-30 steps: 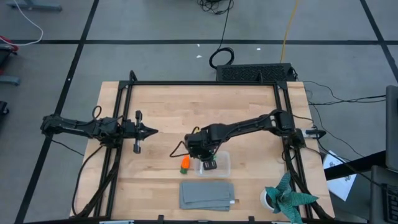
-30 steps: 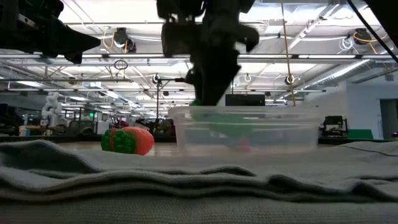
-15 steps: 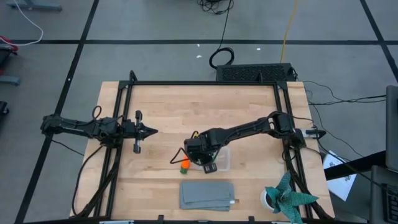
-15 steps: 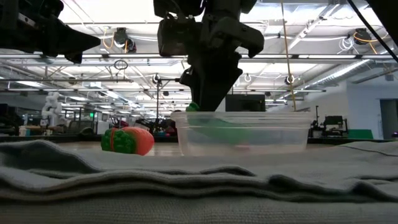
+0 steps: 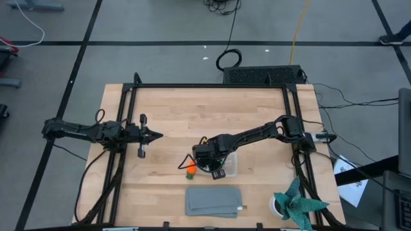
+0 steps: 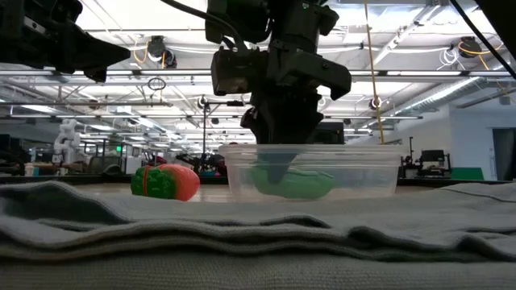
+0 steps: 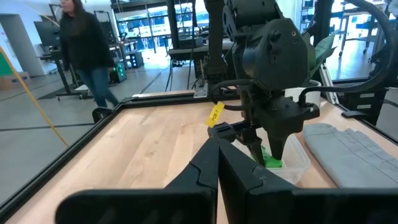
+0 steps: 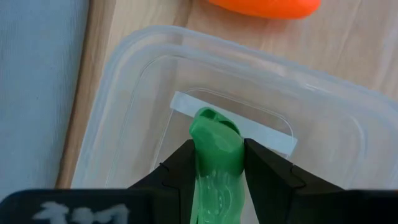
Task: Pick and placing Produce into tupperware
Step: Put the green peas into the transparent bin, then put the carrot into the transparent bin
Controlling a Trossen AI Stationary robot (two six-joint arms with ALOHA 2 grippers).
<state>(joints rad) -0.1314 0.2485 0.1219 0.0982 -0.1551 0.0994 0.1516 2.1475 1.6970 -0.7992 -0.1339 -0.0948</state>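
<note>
Right hand [image 8: 217,163] holds pod [image 8: 216,155] inside tupperware [image 8: 323,162]; carrot [image 6: 165,182] beside it.

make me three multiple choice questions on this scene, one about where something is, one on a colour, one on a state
1. Where is the carrot?
A. inside the tupperware
B. on the table beside the tupperware
C. on the grey cloth

2. What colour is the pod between the right gripper's fingers?
A. green
B. orange
C. reddish-brown

3. What is the right gripper doing?
A. open above the cloth
B. shut on the carrot
C. shut on the pod inside the tupperware

Answers:
1. B, the high and low views show the carrot lying on the wood outside the clear wall.
2. A, the right wrist view shows a green pod.
3. C, both fingers press the pod's sides and its tip is down in the container; the left gripper waits at the table's left, shut.
</note>
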